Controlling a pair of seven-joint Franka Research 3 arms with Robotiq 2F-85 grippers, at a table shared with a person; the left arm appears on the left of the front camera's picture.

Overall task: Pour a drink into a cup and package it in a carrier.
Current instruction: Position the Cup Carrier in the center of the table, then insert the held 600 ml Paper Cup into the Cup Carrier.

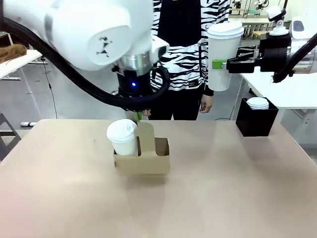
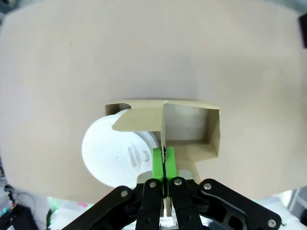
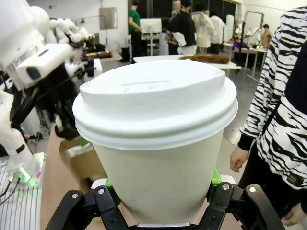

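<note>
The brown cardboard carrier (image 1: pixel 148 161) is at the table's middle, and its upright handle tab is pinched by my shut left gripper (image 1: pixel 140 118) from above. A lidded white cup (image 1: pixel 122 137) stands in its left hole; the right hole is empty. In the left wrist view, the green pads (image 2: pixel 158 163) of my left gripper (image 2: pixel 164 162) clamp the tab, with the carrier (image 2: pixel 211 134) and the cup's lid (image 2: pixel 108 153) below. High at the right, my right gripper (image 1: pixel 223 64) is shut on a second lidded cup (image 1: pixel 224 49), which looms close (image 3: pixel 158 143) in that gripper (image 3: pixel 163 189). Lids hide the drink.
A black box (image 1: pixel 256 123) with white lids (image 1: pixel 257 103) on top stands at the table's far right. A person in a zebra-striped top (image 1: pixel 190 49) stands behind the far edge, one hand (image 1: pixel 205 104) hanging near the right-hand cup. Bare table lies in front.
</note>
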